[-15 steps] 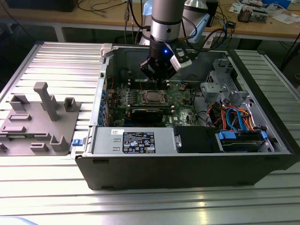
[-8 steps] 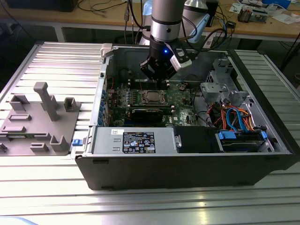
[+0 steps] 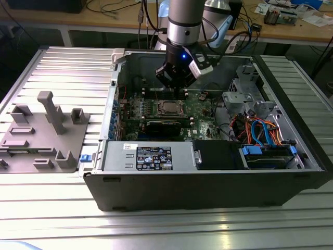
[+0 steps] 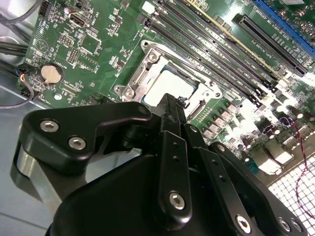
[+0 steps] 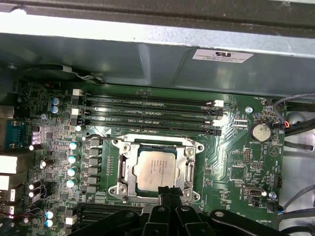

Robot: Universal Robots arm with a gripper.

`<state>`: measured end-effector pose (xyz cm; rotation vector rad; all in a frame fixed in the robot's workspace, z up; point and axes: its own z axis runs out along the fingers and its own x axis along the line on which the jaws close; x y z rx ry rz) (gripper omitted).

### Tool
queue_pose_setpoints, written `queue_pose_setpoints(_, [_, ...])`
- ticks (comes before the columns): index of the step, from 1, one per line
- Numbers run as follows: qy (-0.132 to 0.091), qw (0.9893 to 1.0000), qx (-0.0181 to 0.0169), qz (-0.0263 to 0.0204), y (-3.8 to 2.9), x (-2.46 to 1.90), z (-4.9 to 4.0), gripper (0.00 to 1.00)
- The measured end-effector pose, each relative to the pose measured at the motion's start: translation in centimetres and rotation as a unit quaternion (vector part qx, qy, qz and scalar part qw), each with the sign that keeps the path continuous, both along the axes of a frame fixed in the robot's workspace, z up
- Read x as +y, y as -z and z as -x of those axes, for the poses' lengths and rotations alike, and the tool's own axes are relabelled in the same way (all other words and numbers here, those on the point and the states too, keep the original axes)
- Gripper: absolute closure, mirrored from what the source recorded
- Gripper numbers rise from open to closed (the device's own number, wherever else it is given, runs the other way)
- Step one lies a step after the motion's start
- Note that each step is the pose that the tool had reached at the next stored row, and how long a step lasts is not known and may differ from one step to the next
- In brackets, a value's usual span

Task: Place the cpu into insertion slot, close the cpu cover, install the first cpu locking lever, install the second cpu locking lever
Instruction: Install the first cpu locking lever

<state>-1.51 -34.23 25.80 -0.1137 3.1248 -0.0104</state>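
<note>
The arm hangs over the open computer case (image 3: 208, 182), which lies on the ribbed metal table (image 3: 156, 229). The gripper (image 3: 177, 89) is low over the green motherboard (image 3: 200, 112), right at the far edge of the socket.

In both wrist views the black fingers (image 4: 172, 142) are clenched tip to tip. The gripper (image 4: 172, 105) points down at the rim of the insertion slot (image 5: 196, 146), and I cannot tell whether it touches the metal.

The cpu (image 5: 155, 169) sits flat in that slot, silver top up. The cpu cover (image 5: 124, 167) lies down around it, its window framing the chip. The same shows in the second wrist view, with the cpu (image 4: 167, 86) seated and the cpu cover (image 4: 142, 73) flat over its edges. I cannot make out how the locking levers stand.

Beside the socket run the long black memory slots (image 5: 147, 110), and a coin cell battery (image 5: 259, 131) sits further along the board. At the near wall of the case is the grey power supply (image 3: 148, 156). Blue cables (image 3: 260, 130) curl on the exterior view's right. Outside the case, on the exterior view's left, a grey parts fixture (image 3: 47, 130) rests on the table.
</note>
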Motion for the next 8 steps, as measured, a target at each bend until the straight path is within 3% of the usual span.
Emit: queue_pose_setpoints(8, [0.000, 1.0000, 0.0000, 0.0001, -0.07, 0.00, 0.08, 0.89])
